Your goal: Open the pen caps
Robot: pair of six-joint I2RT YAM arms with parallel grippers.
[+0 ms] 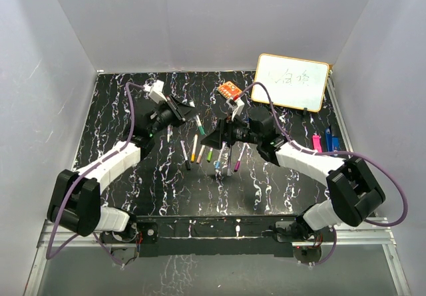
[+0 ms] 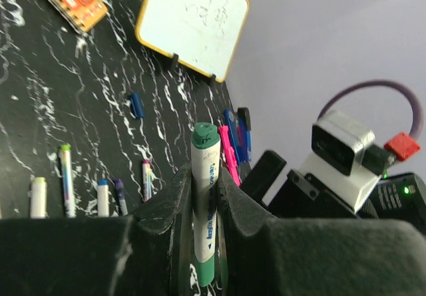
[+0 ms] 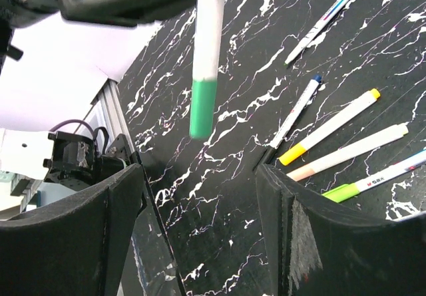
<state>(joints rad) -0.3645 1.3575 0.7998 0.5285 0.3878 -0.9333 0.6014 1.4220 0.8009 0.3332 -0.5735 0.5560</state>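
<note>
Left gripper (image 2: 203,177): fingers pressed together on the white barrel of the green marker (image 2: 205,166), pinching it at mid-length; the barrel sticks out past the fingertips on one side and runs back between the fingers on the other.

Green cap (image 3: 202,106): sits on the free end of that marker, beyond the left fingertips; in the right wrist view it hangs above the gap between the right fingers, apart from both; cap is on the barrel, not off.

Right gripper (image 3: 198,176): fingers spread wide, nothing between them, no contact with the marker; it faces the left gripper, close to it, over the middle of the table (image 1: 120,130).

Row of markers (image 1: 210,155): lies flat on the table just on the near side of the right gripper, below the level of both grippers; in the right wrist view blue, yellow, pale and light green ends show beside the right-hand finger; all appear capped, though the smallest ends are hard to read.

Whiteboard (image 1: 293,82) and orange eraser (image 1: 231,91): beyond the right gripper, towards the back wall; pink and blue clips (image 1: 325,140): well off to its right.
</note>
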